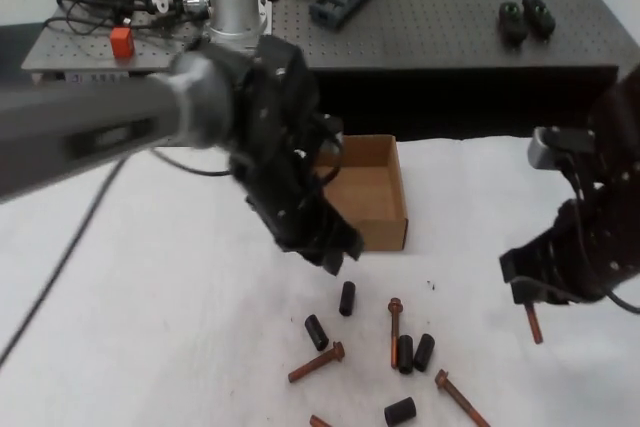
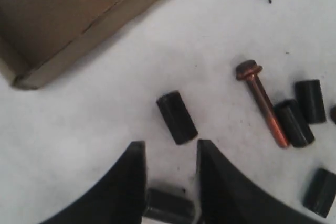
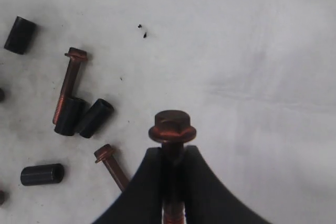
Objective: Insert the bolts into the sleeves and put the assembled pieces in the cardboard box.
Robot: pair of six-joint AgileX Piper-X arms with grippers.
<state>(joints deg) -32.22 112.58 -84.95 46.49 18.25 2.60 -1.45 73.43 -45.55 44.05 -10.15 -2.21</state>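
My right gripper is shut on a copper bolt, its hex head sticking out past the fingertips; in the high view that bolt hangs over the cloth at the right. My left gripper is open and low over the cloth, just short of a black sleeve. A second sleeve lies under its fingers. In the high view the left gripper hovers beside the cardboard box. Loose bolts and several sleeves lie scattered in front.
A white cloth covers the bench. Behind it lies a dark perforated board with cables, a black tray and two small dark parts. One loose bolt rests against two sleeves.
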